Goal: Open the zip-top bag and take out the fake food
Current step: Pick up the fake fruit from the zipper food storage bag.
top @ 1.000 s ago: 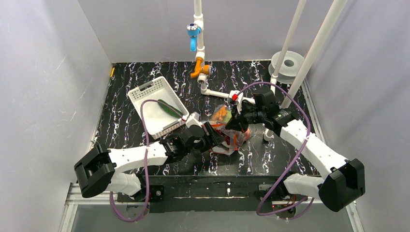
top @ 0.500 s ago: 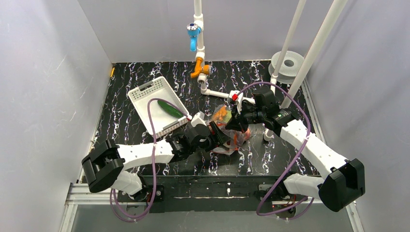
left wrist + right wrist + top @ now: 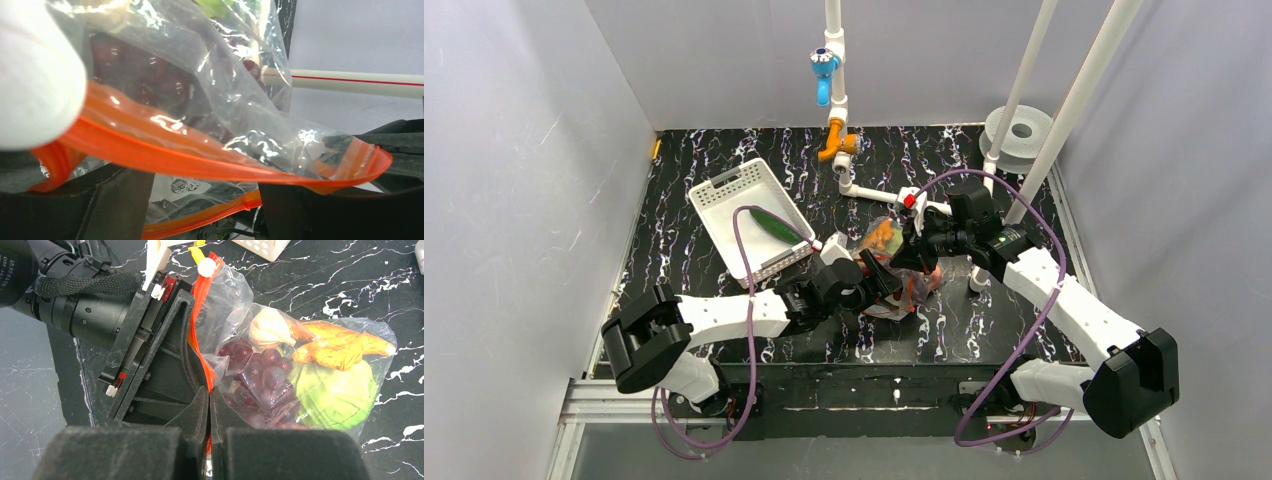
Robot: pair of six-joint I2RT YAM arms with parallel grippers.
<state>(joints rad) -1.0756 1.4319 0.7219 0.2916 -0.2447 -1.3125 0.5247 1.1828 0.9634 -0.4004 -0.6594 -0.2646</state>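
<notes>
The left gripper [image 3: 876,274], jaws partly apart with the orange zip strip [image 3: 200,165] lying across them unpinched, meets the zip-top bag [image 3: 235,295] at mid-table [image 3: 774,150], fake food [image 3: 265,375] inside, the right gripper [image 3: 210,397] clamped on that strip.

A white upright pipe [image 3: 833,20] carrying a blue tap [image 3: 824,65] and an orange valve [image 3: 837,146] stands at the middle of the back. Beneath it spreads a black tabletop [image 3: 694,160] veined with white. A plain pale grey back wall [image 3: 924,60] rises behind the pipe, a left wall [image 3: 524,150] and a right wall [image 3: 1184,150] to either side. Right of the pipe lean two white poles [image 3: 1024,90], with a white spool [image 3: 1021,130] by their foot. The light is even and the shadows soft.
</notes>
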